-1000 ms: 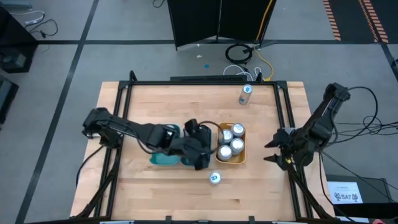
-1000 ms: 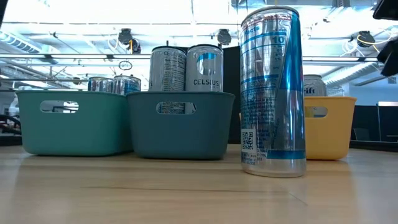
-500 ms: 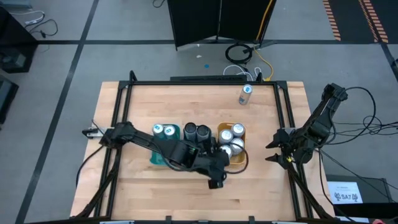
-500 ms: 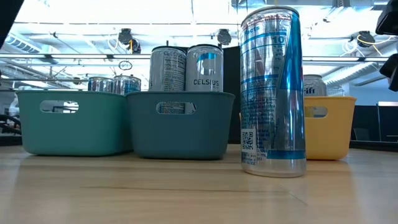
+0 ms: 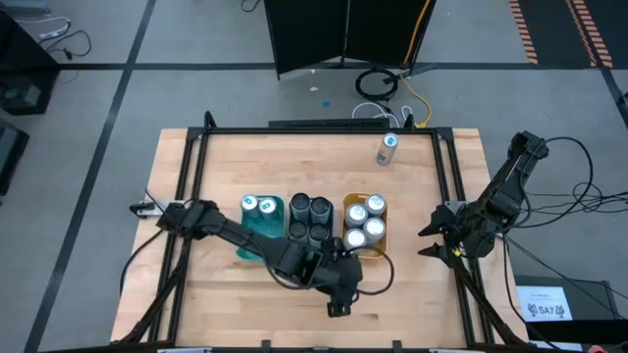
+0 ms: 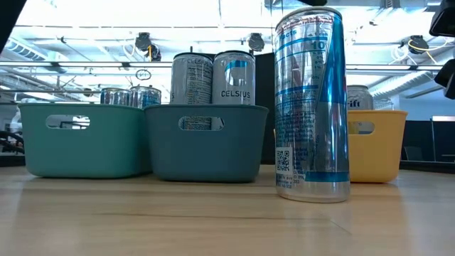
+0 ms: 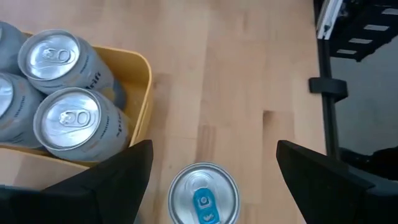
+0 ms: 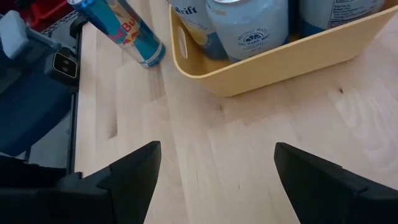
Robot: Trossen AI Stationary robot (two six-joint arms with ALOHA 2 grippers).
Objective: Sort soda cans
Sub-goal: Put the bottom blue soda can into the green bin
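A silver-and-blue soda can [image 6: 311,103] stands upright on the table near the near edge. My left gripper [image 5: 339,286] hovers above it and hides it in the high view. In the left wrist view the can's top [image 7: 203,196] shows below the open gripper [image 7: 212,149], with one finger on either side and apart from it. Silver cans [image 7: 74,118] stand in the yellow tray [image 5: 378,250]. Dark-topped cans [image 5: 309,208] fill the dark teal tray, and two cans [image 5: 259,205] stand in the lighter teal tray. Another can [image 5: 388,149] stands near the far edge. My right gripper [image 5: 429,243] waits open at the table's right.
The three trays [image 6: 206,139] sit side by side mid-table, just beyond the near can. Bare wood lies to the right of the yellow tray [image 8: 273,68] and along the near edge. The black table frame [image 7: 326,93] runs along the table's edge.
My left gripper has swung from above the teal trays toward the near edge and to the right, ending over the lone near can and uncovering the dark-topped cans in the middle tray. No can has moved.
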